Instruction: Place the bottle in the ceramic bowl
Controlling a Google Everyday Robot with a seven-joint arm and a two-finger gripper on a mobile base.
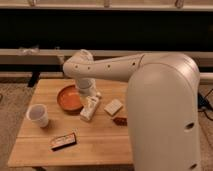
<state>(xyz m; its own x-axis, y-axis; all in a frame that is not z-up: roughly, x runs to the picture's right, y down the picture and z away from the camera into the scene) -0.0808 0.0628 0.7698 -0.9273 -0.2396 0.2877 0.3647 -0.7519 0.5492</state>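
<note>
Bottle (89, 109), camera view: on wooden table (102, 146) just right of ceramic bowl (69, 98), gripper (93, 95) at its upper end, jaw state impossible to tell; grasping step judged in hand, next requiring 1 short lift leftward over bowl rim.

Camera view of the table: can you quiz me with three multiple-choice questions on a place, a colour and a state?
1. Where is the bottle relative to the ceramic bowl? A inside it; B beside it on the table; C beneath it.
2. The bowl's colour? A blue; B orange-brown; C green.
3. The white cup stands? A upright; B inverted; C tipped over.
Answers: 1 B, it rests on wood by the rim, the gripper just above its top end; 2 B, its glaze; 3 A, its mouth faces up.
</note>
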